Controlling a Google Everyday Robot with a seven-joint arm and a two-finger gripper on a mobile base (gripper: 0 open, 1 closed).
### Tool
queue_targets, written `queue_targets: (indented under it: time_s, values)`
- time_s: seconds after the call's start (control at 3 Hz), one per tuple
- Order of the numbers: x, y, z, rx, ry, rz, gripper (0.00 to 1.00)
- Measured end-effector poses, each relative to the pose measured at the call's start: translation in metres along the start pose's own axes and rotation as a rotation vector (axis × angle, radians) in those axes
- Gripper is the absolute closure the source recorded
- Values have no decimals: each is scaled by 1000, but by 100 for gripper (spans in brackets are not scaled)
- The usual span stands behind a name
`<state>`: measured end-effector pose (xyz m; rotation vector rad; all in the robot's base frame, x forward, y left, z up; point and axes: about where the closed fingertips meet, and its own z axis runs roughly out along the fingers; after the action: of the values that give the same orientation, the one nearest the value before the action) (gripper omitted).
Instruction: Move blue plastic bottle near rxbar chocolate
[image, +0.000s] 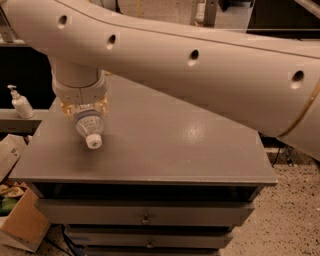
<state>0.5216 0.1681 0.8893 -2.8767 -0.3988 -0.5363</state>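
Observation:
The blue plastic bottle (89, 126) is a clear bottle with a white cap that points toward the camera. It hangs tilted over the left part of the grey table top (175, 145). My gripper (84, 111) sits under the thick white arm, shut on the bottle's body. Only the gripper's clear amber parts show on either side of the bottle. The rxbar chocolate is out of view; the arm hides the back of the table.
A small white pump dispenser (21, 103) stands on a ledge to the left of the table. Cardboard boxes (22, 225) lie on the floor at lower left. The table has drawers (145, 216) below its front edge. My arm (200, 65) spans the whole upper view.

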Motion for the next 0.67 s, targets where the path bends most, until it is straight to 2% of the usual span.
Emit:
queue_targets:
  time_s: [0.33,0.67]
  values:
    - [18,22,-10,2,45,151,100]
    - [18,22,-11,2,46,170,100]
